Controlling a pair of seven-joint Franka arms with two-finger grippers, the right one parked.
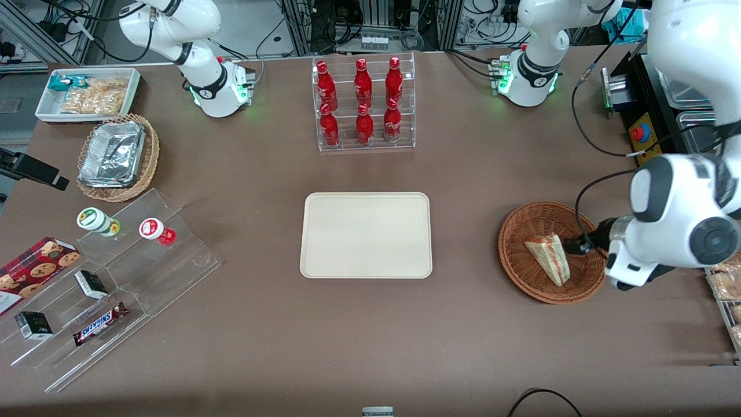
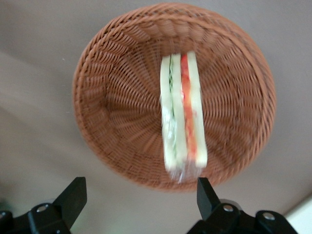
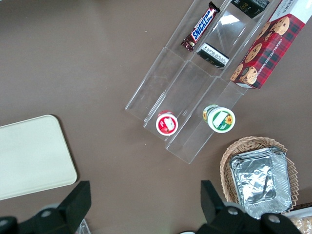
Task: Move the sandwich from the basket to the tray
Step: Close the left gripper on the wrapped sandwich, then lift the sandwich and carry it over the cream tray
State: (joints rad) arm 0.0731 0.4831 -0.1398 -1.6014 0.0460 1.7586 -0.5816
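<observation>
One sandwich (image 2: pixel 183 114) is seen lying in the basket (image 2: pixel 112 112); the gripper (image 2: pixel 139 195) is held above it, fingers spread wide, nothing gripped.

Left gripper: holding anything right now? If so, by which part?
Nothing held. The left gripper is open above the basket, fingers apart. The sandwich lies in the basket, clear of both fingers.
</observation>
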